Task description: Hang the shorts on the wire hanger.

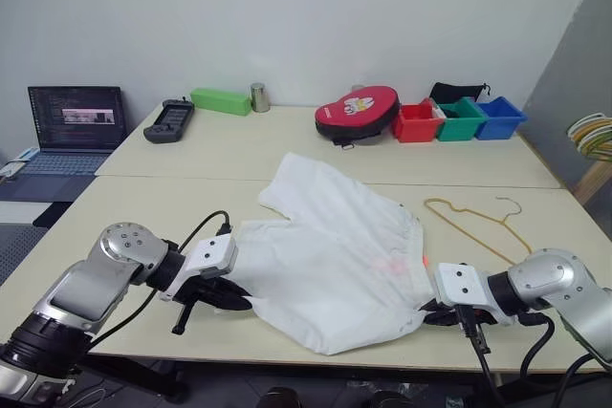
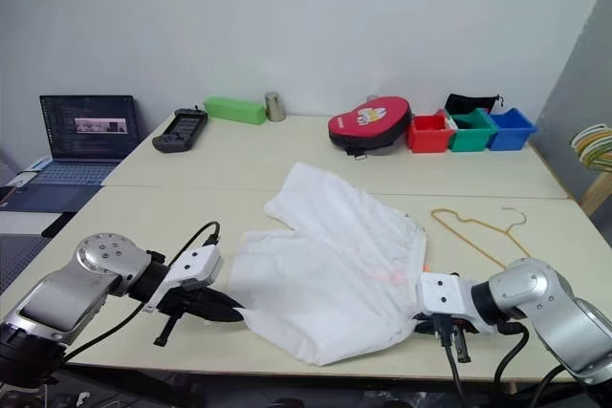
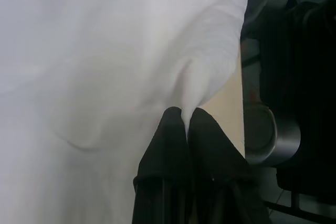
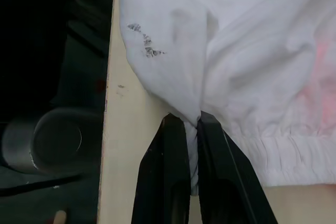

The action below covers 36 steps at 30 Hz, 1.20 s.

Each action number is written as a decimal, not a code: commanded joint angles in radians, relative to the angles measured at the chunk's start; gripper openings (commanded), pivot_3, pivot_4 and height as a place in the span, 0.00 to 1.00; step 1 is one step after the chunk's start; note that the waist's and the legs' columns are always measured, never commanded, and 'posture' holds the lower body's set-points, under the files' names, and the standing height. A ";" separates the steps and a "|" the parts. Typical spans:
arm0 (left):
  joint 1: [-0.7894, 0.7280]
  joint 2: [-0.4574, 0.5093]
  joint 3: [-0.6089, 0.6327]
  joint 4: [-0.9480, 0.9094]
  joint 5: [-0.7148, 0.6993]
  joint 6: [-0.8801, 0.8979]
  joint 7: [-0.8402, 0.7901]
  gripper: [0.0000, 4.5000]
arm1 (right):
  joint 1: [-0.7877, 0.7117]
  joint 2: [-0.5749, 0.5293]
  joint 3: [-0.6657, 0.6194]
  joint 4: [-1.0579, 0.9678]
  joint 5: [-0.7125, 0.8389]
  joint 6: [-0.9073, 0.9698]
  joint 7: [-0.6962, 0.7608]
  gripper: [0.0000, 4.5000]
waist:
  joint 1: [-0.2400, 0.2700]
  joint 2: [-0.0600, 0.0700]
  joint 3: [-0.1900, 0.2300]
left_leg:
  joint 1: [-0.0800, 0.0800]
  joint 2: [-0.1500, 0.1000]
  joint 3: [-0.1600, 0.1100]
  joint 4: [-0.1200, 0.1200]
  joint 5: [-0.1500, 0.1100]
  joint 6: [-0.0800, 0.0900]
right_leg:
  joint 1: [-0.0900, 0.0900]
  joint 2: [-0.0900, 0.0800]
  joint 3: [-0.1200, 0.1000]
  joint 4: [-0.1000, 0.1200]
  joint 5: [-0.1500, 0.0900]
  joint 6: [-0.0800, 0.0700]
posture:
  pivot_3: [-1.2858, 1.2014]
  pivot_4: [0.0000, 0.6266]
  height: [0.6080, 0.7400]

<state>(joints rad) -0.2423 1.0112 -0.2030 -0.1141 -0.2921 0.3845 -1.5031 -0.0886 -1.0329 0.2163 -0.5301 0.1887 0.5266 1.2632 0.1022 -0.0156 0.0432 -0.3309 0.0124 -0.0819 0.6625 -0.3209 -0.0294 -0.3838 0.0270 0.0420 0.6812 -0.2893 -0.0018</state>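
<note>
The white shorts (image 1: 335,255) lie spread near the table's front edge, with a faint pink print and an orange-red cord (image 1: 423,261) on their right side. My left gripper (image 1: 241,300) is shut on the shorts' left edge; the cloth is pinched between its black fingers (image 3: 202,129). My right gripper (image 1: 430,312) is shut on the shorts' right edge, by the gathered waistband (image 4: 283,150). The yellow wire hanger (image 1: 473,222) lies flat on the table, to the right of the shorts and behind my right gripper.
At the back stand a red pouch (image 1: 358,114), red, green and blue bins (image 1: 459,119), a green box (image 1: 221,100), a metal can (image 1: 259,96) and a black controller (image 1: 169,120). A laptop (image 1: 72,126) sits far left. More hangers (image 1: 593,136) hang at the right edge.
</note>
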 commanded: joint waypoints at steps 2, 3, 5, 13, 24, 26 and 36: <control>0.001 -0.002 0.013 -0.026 -0.027 0.014 -0.010 0.00 | -0.008 -0.024 -0.038 -0.048 0.046 0.030 0.002 0.02 | 0.004 0.000 0.000 | 0.000 0.000 0.000 0.000 0.000 0.000 | 0.000 0.000 0.000 0.000 0.000 0.000 | 0.62 0.00 1.00; -0.016 -0.014 -0.009 -0.025 -0.021 0.022 -0.016 0.00 | -0.037 0.003 -0.017 -0.023 0.044 0.042 -0.015 0.02 | 0.004 0.000 0.000 | 0.000 0.000 0.000 0.000 0.000 0.000 | 0.000 0.000 0.000 0.000 0.000 0.000 | 0.62 0.00 1.00; -0.098 -0.069 -0.054 0.035 0.019 -0.013 -0.017 0.00 | -0.135 0.073 0.023 0.082 0.023 0.056 -0.049 0.02 | 0.003 0.000 0.000 | 0.000 0.000 0.000 0.000 0.000 0.000 | 0.001 0.000 0.000 0.000 0.000 0.000 | 0.62 0.00 1.00; -0.818 -0.402 -0.045 1.046 0.351 -0.437 0.666 0.00 | -0.741 0.370 0.040 0.928 -0.251 -0.287 -0.464 0.02 | 0.010 -0.008 0.004 | 0.000 -0.001 0.001 0.003 0.002 0.000 | -0.001 0.002 0.001 0.000 0.010 -0.005 | 0.63 0.00 1.00; -1.248 -0.325 0.065 1.404 0.492 -0.699 1.573 0.00 | -1.085 0.512 -0.039 1.321 -0.449 -0.888 -1.273 0.02 | 0.017 -0.016 0.000 | -0.054 -0.002 0.023 -0.001 0.011 -0.017 | -0.071 -0.019 -0.001 0.017 0.011 -0.005 | 0.65 0.00 1.00; -1.189 -0.347 0.080 1.398 0.463 -0.711 1.460 0.00 | -0.971 0.525 -0.024 1.239 -0.433 -0.901 -1.219 0.02 | 0.029 -0.016 -0.003 | -0.052 -0.004 0.027 -0.002 0.011 -0.017 | -0.069 -0.021 -0.002 0.015 0.011 -0.005 | 0.65 0.00 1.00; -0.491 -0.273 -0.012 0.725 0.312 -0.425 0.436 0.00 | -0.382 0.443 0.070 0.581 -0.306 -0.415 -0.639 0.02 | 0.038 -0.010 0.000 | -0.030 -0.014 0.025 0.009 0.011 -0.015 | -0.037 -0.021 -0.002 0.009 0.024 0.008 | 0.66 0.00 1.00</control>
<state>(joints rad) -0.7626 0.6973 -0.2088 0.8299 0.0748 -0.1143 -0.9393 -0.4798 -0.5686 0.2995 0.1816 -0.1461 0.0247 0.5533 0.1399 -0.0260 0.0429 -0.3613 -0.0007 -0.0577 0.6736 -0.3097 -0.0438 -0.4208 0.0061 0.0392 0.6906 -0.2656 0.0066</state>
